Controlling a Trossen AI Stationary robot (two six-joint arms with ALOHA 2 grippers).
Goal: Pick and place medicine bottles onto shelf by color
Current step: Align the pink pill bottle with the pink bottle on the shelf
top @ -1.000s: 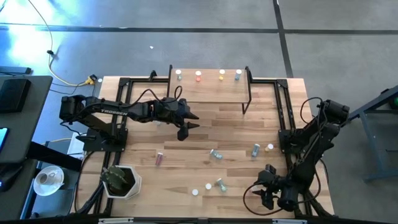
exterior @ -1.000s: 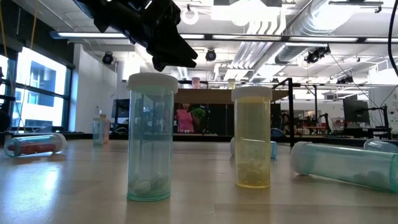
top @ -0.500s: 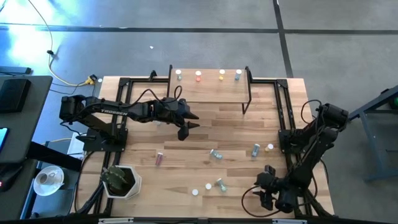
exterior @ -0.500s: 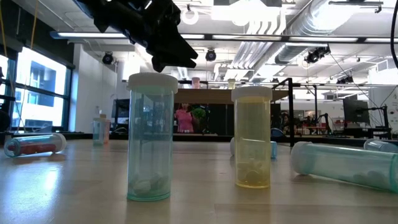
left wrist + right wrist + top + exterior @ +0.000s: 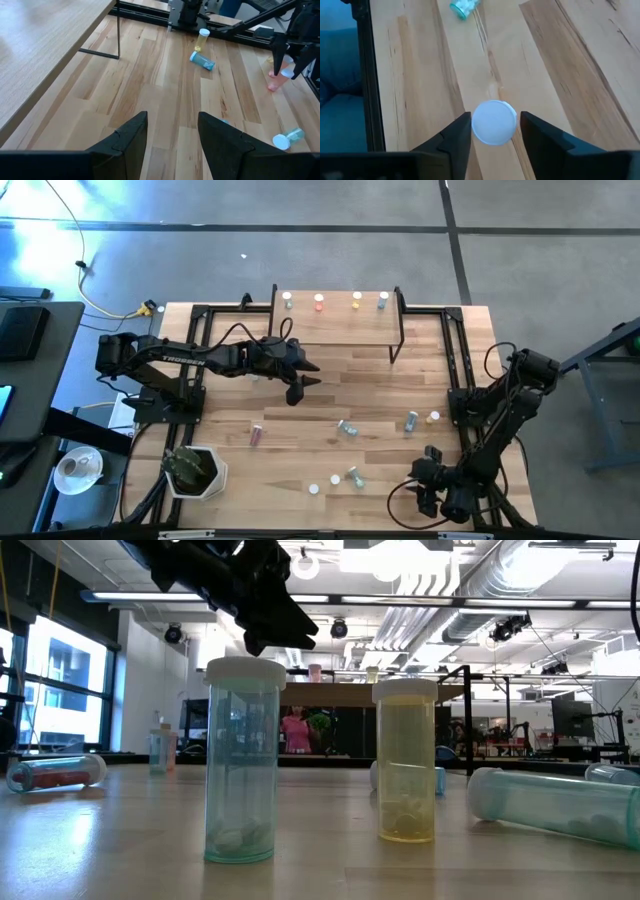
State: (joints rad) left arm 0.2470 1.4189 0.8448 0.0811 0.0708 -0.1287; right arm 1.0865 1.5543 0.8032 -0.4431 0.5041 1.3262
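On the shelf, standing at the back of the bench, four medicine bottles stood upright in one row along the far edge: a white-capped pale one, a red one, a yellow one and a blue one. Loose bottles lay or stood on the bench in front of the shelf: one pink bottle off toward the left arm's side, one teal bottle roughly below the shelf's middle, one blue bottle with one yellow bottle just beside it below the shelf's right end, and one green bottle plus two white cap-like spots farthest from the shelf. That made seven loose items by the high view; the low view was too crowded to confirm the count.

Left hand hung above the bench just in front of the shelf's left end, fingers apart and empty, with bare wood between them. Right hand sat at the near right corner of the bench, well apart from the shelf. Its fingers stood spread on either side of a white-capped bottle seen from above; contact with the cap could not be made out.
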